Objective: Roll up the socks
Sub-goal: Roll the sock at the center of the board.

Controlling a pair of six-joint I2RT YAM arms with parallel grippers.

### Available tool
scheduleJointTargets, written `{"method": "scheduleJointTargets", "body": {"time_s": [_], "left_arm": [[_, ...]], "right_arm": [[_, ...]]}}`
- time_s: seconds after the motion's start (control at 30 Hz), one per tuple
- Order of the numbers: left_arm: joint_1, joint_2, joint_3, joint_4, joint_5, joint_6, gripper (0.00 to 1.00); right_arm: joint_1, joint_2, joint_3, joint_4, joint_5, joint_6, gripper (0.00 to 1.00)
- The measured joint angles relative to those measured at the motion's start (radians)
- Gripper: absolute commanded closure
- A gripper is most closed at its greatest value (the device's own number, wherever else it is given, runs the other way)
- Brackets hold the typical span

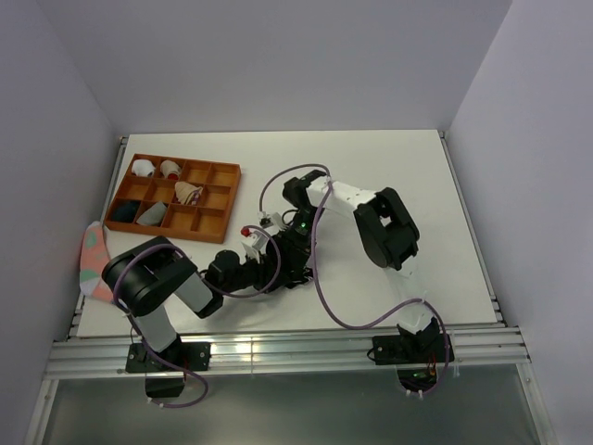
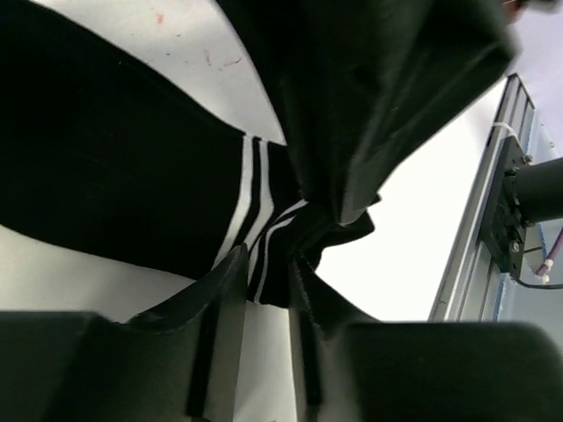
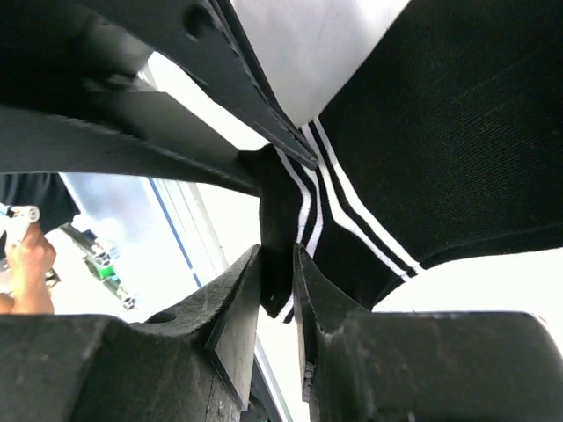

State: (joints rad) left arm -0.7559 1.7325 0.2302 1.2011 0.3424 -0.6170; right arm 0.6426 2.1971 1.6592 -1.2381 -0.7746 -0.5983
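Toward the front edge of the desk (image 1: 398, 167), the left gripper (image 2: 266, 268) is closed narrowly on the striped cuff of the black sock (image 2: 114, 158). The right gripper (image 3: 278, 268) straddles the same cuff, its hold impossible to tell. Bare desk lies behind and to the right.
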Motion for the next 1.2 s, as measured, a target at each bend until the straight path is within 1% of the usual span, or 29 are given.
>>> {"method": "scheduleJointTargets", "body": {"time_s": [0.03, 0.1, 0.17, 0.23, 0.37, 0.6, 0.93, 1.2], "left_arm": [[0.0, 0.001, 0.005, -0.011, -0.002, 0.0, 0.75], [0.0, 0.003, 0.013, -0.022, -0.004, 0.0, 0.76], [0.0, 0.006, 0.023, -0.032, -0.008, 0.0, 0.81], [0.0, 0.007, 0.031, -0.048, -0.012, 0.0, 0.86], [0.0, 0.007, 0.045, -0.079, -0.018, 0.0, 0.92], [0.0, 0.007, 0.073, -0.131, -0.02, 0.0, 0.94], [0.0, 0.013, 0.086, -0.144, -0.026, -0.005, 0.95], [0.0, 0.012, 0.091, -0.152, -0.027, -0.006, 0.95]], "right_arm": [[0.0, -0.007, 0.0, 0.005, 0.001, 0.003, 0.71], [0.0, -0.014, 0.0, 0.015, 0.003, 0.006, 0.7], [0.0, -0.014, -0.002, 0.027, 0.007, 0.011, 0.68], [0.0, -0.015, -0.014, 0.042, 0.015, 0.015, 0.66], [0.0, -0.047, -0.082, 0.097, 0.051, 0.026, 0.58], [0.001, -0.163, -0.219, 0.186, 0.129, 0.034, 0.52], [0.013, -0.22, -0.29, 0.288, 0.177, 0.047, 0.47], [0.019, -0.238, -0.312, 0.312, 0.188, 0.06, 0.43]]}}
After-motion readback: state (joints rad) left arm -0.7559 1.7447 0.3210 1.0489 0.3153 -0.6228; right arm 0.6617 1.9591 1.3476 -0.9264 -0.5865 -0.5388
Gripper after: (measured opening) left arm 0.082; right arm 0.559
